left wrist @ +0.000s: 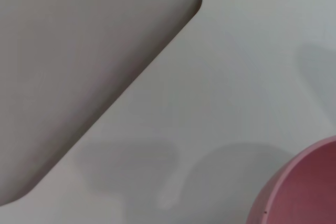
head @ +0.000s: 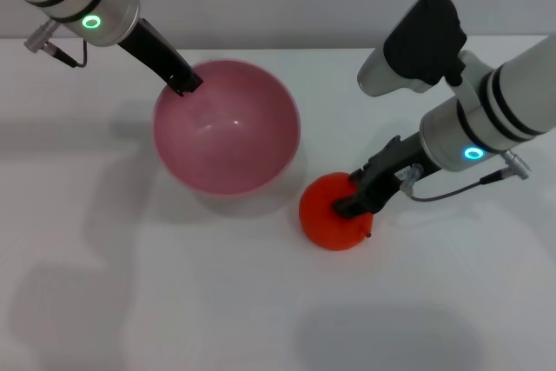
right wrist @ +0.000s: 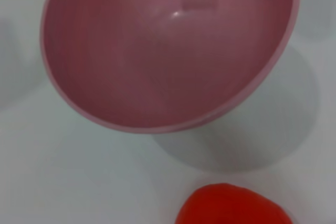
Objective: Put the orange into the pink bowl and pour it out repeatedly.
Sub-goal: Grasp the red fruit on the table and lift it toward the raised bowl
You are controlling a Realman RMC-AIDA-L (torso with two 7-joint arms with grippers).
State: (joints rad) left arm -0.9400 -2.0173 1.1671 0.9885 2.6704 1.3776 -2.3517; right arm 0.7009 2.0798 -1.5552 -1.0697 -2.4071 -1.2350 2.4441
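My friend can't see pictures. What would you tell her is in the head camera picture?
A robot's right gripper is pressed onto an orange sitting on a white table, just beside an empty pink bowl. The left gripper holds the far rim of the bowl.

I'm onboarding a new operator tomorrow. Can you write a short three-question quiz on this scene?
1. True or false: the small red-orange fruit lies inside the glossy round pink plastic bowl.
2. Which gripper is at the bowl's rim? A) left gripper B) right gripper C) neither
3. Fill in: the fruit rests on the white ____.

Key:
1. False. It sits on the table beside the empty bowl, with the right gripper on it.
2. A, at the rim's far left side.
3. table
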